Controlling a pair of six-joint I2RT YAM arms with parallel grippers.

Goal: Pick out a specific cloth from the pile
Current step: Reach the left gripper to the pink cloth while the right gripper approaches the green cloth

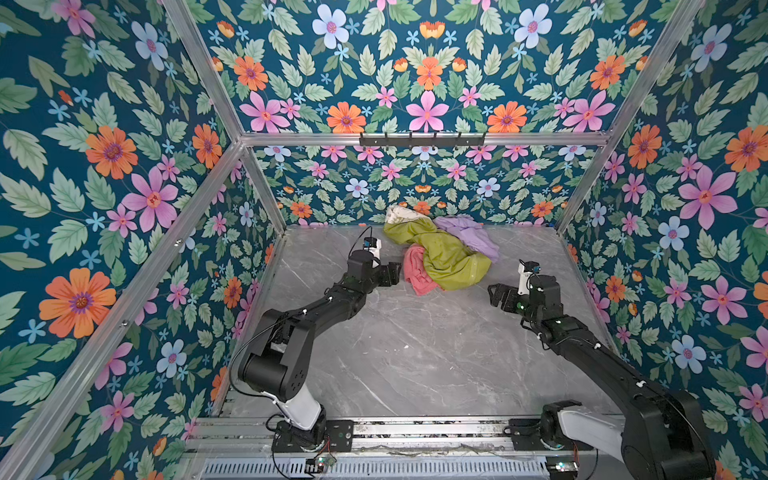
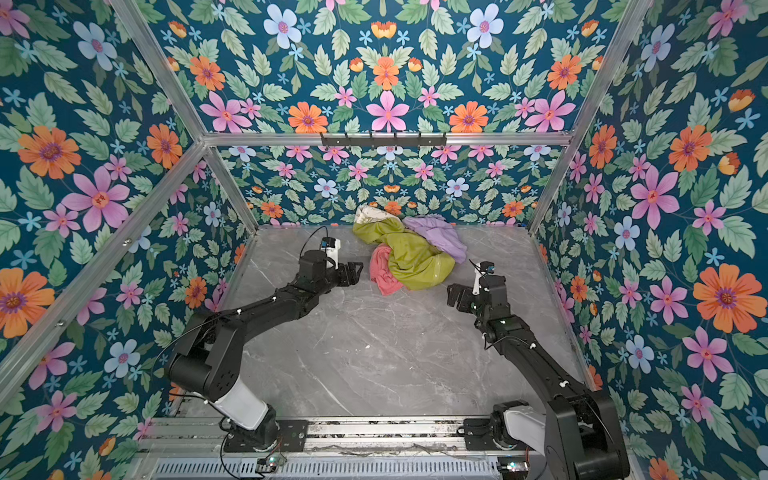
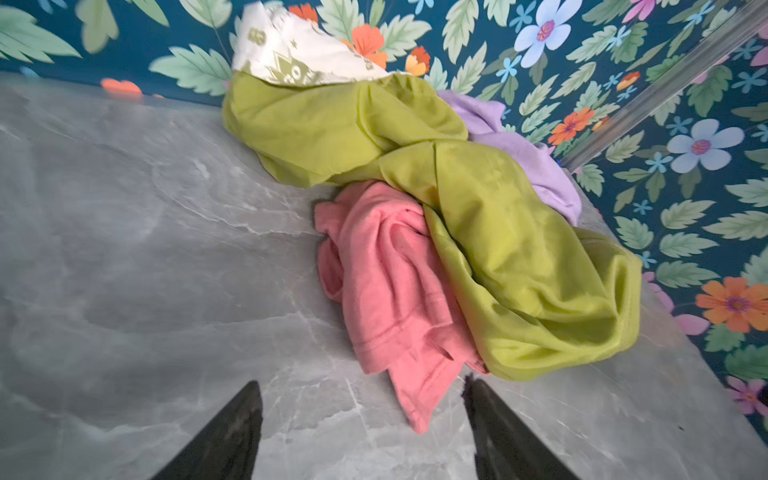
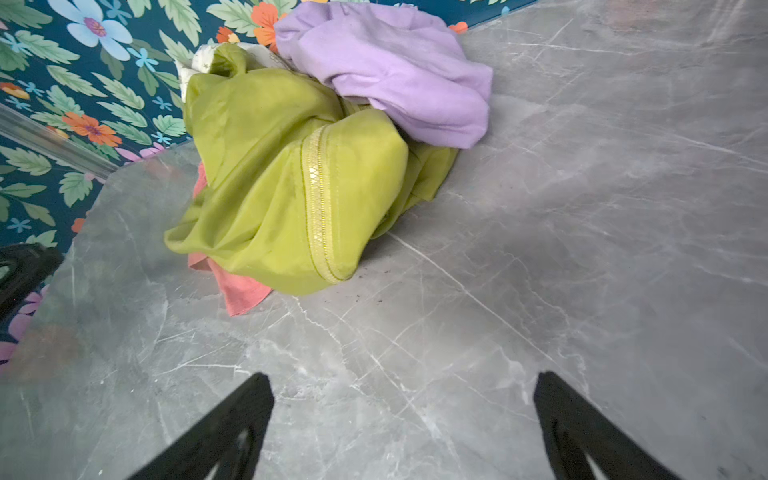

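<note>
Pile (image 1: 444,249) sits at the far middle of the grey marble table (image 1: 415,353), up against the far wall. The salmon-pink cloth (image 1: 417,270) is on the pile's near-left edge, bunched up. Its right side is tucked under the olive-green cloth (image 1: 453,262), and its left and near parts lie bare on the table. The lilac cloth (image 1: 471,235) is on the far-right side and the cream patterned cloth (image 1: 401,216) is at the far-left end by the wall. Left gripper (image 1: 392,272) is just left of the pink cloth, pointing at it. In the left wrist view its fingers (image 3: 490,415) stand apart and clamp nothing, and the cloth's near corner (image 3: 415,411) pokes into the gap between them; whether a finger touches the fabric, cannot tell. Right gripper (image 1: 496,293) is near-right of the pile and apart from it. In the right wrist view its fingers (image 4: 232,424) are spread wide over bare table.
</note>
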